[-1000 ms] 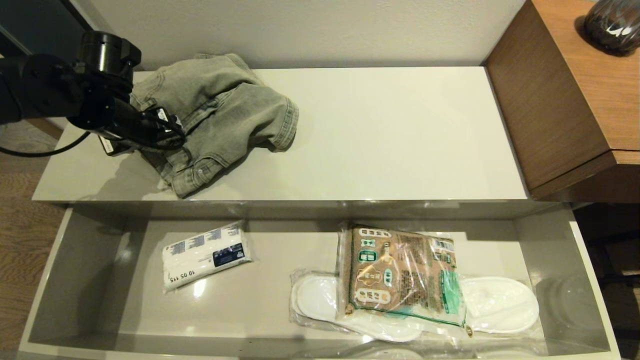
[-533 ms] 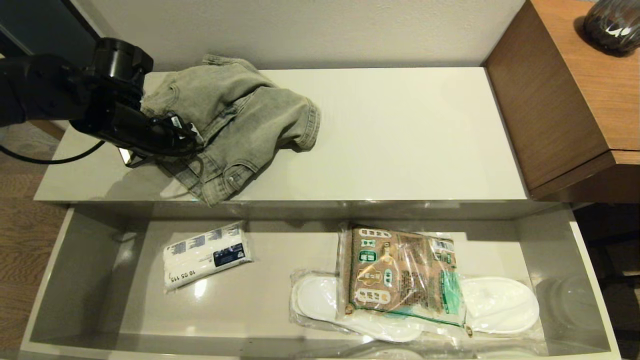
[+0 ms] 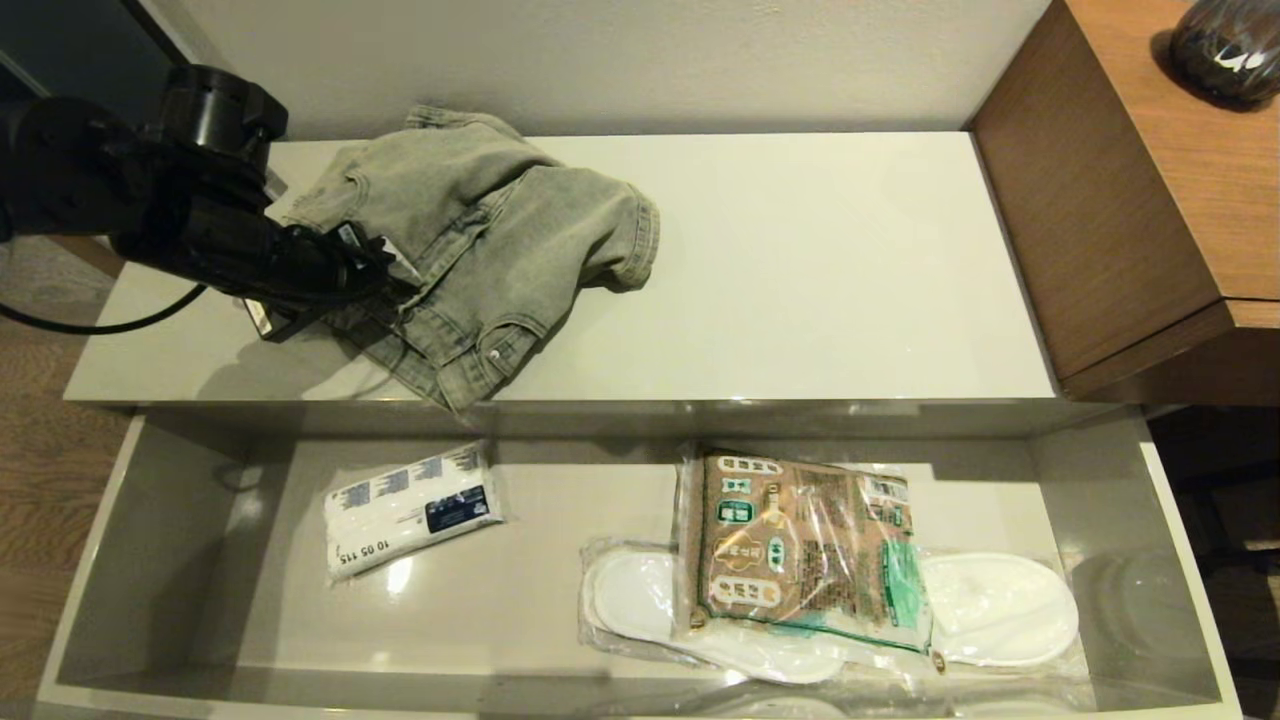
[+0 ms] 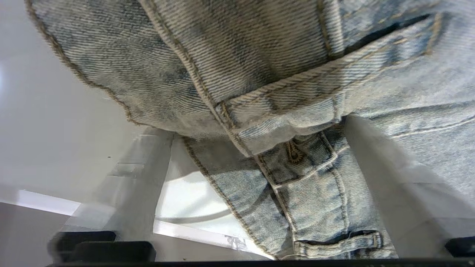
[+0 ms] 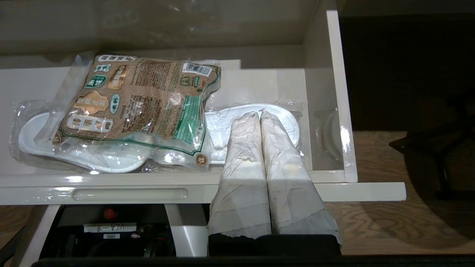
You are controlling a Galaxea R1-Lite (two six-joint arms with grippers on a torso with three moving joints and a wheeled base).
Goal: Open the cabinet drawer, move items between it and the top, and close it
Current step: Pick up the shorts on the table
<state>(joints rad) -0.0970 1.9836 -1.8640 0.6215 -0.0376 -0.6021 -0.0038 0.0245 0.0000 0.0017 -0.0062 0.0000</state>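
Against a plain pale wall, the cabinet drawer [image 3: 160, 560] stood pulled fully open below the top [image 3: 820, 270], holding a white wrapped pack [image 3: 410, 510], slippers [image 3: 1000, 610] and a printed packet [image 3: 800, 545]. On the top's left end, the left pincer [image 3: 385, 275] had its fingers spread around the denim garment [image 3: 500, 240], apparently mid-transfer. Next it would need to lift the garment clear over the drawer; the right pincer [image 5: 260, 115], fingers pressed together, hovered near the drawer's front.

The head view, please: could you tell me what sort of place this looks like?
Probably a hotel room or bedroom: wrapped slippers and a packet lie in a low cabinet's open drawer, and denim sits on its top beside wood-grain furniture.
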